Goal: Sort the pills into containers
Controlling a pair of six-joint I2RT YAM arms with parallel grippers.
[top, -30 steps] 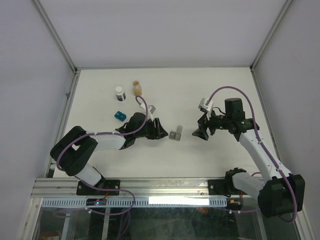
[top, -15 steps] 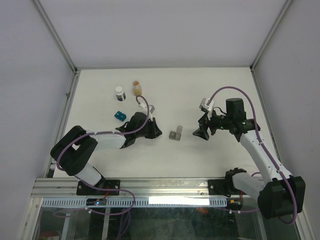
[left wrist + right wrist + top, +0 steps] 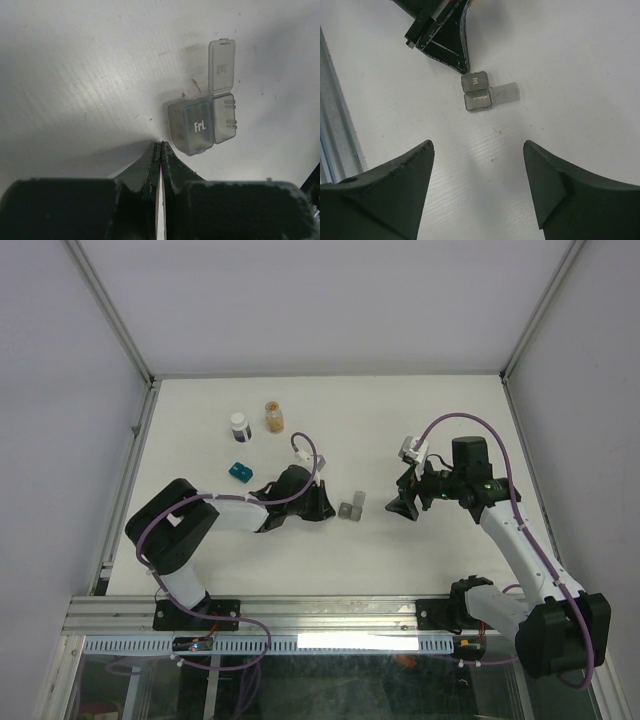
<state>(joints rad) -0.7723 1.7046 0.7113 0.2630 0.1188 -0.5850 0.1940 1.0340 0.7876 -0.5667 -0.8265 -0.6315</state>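
Note:
The gray container [image 3: 350,508] lies mid-table, one cell shut under a lid marked "Fri." [image 3: 198,127], the other cell open with its lid [image 3: 221,64] flipped back. It also shows in the right wrist view [image 3: 477,92]. My left gripper [image 3: 326,508] is shut and empty, its tip [image 3: 161,144] down at the table just left of the gray container's near corner. My right gripper [image 3: 403,502] is open and empty, to the right of that container [image 3: 478,145]. The teal container [image 3: 239,472] lies at the left. The amber-yellow container and loose pills are not in view.
A white-capped dark bottle [image 3: 240,425] and an amber bottle [image 3: 274,416] stand behind the teal container. The left gripper [image 3: 445,35] shows in the right wrist view, pointing at the gray box. White walls enclose the table on three sides.
My left gripper has come down beside the gray container, and the left arm's elbow has swung right. The right arm has barely moved.

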